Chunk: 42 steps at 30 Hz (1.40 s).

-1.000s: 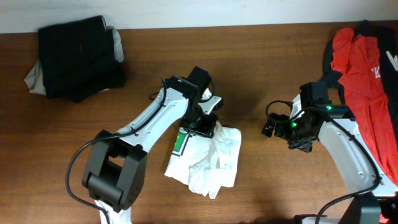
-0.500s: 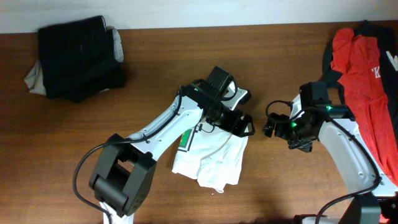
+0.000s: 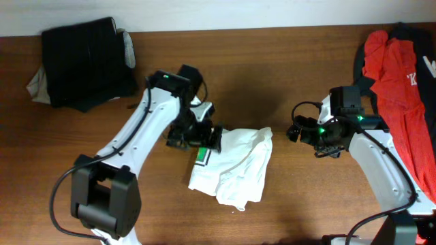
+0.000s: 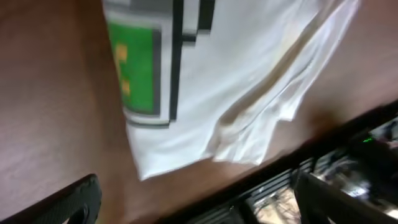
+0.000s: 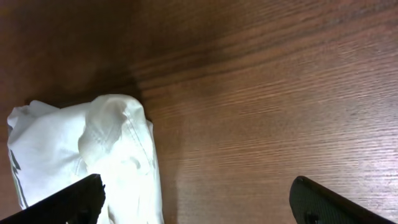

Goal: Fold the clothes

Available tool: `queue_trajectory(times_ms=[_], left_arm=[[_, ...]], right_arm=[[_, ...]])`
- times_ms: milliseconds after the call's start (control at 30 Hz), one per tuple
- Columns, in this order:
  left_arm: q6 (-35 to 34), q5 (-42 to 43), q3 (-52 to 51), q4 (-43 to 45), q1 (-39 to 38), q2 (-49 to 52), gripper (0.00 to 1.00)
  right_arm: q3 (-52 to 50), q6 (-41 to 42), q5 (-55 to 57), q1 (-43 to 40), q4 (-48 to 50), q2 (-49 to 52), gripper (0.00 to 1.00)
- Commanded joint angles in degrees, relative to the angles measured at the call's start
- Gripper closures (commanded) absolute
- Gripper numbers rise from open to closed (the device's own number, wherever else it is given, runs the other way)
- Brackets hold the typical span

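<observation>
A white T-shirt [image 3: 238, 167] lies crumpled and partly folded on the wooden table, its green-and-black mark [image 3: 201, 156] at its left edge. My left gripper [image 3: 195, 139] hovers open just above that left edge, holding nothing. In the left wrist view the shirt [image 4: 249, 74] and its mark [image 4: 134, 68] fill the top, and the gripper [image 4: 202, 208] has bare table between its fingers. My right gripper [image 3: 298, 131] stands open to the right of the shirt, apart from it. The right wrist view shows the shirt [image 5: 106, 155] at lower left, ahead of the gripper [image 5: 199, 208].
A folded stack of black garments [image 3: 85, 58] on a grey one [image 3: 37, 85] sits at the back left. A red garment [image 3: 398, 82] with dark trim lies heaped along the right edge, behind the right arm.
My left gripper has opened, let go of the white T-shirt and drawn back to the left. The shirt now lies slightly further right. The right arm has barely moved.
</observation>
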Motion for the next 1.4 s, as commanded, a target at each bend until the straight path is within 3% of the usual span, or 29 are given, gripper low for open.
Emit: queue_trajectory(times_ms=[0, 200, 533, 600, 833, 1267, 1333, 1367], left_arm=[[0.85, -5.95, -2.64, -2.32, -3.50, -1.01, 0.01], [3.34, -3.72, -11.47, 0.26, -5.01, -1.01, 0.01], [1.70, -0.07, -11.61, 8.46, -15.30, 0.09, 0.03], [1.70, 0.92, -11.78, 9.01, -15.50, 0.50, 0.08], [0.02, 2.51, -17.29, 13.03, -15.50, 0.66, 0.07], [-0.20, 6.75, -17.86, 16.50, -19.93, 1.81, 0.11], [-0.20, 6.78, -17.86, 16.65, -19.93, 2.34, 0.28], [-0.17, 6.78, -17.86, 16.74, -19.98, 2.47, 0.56]], right_arm=[[-0.11, 0.44, 1.29, -0.42, -0.02, 0.04, 0.01], [-0.11, 0.44, 1.40, -0.44, 0.37, 0.04, 0.01], [-0.11, 0.44, 1.40, -0.44, 0.39, 0.04, 0.01], [-0.11, 0.44, 1.40, -0.44, 0.44, 0.04, 0.01], [-0.11, 0.44, 1.40, -0.44, 0.46, 0.04, 0.02], [-0.11, 0.44, 1.38, -0.44, 0.37, 0.04, 0.01], [-0.11, 0.42, 1.40, -0.44, 0.20, 0.04, 0.01], [-0.11, 0.42, 1.40, -0.44, 0.17, 0.04, 0.01]])
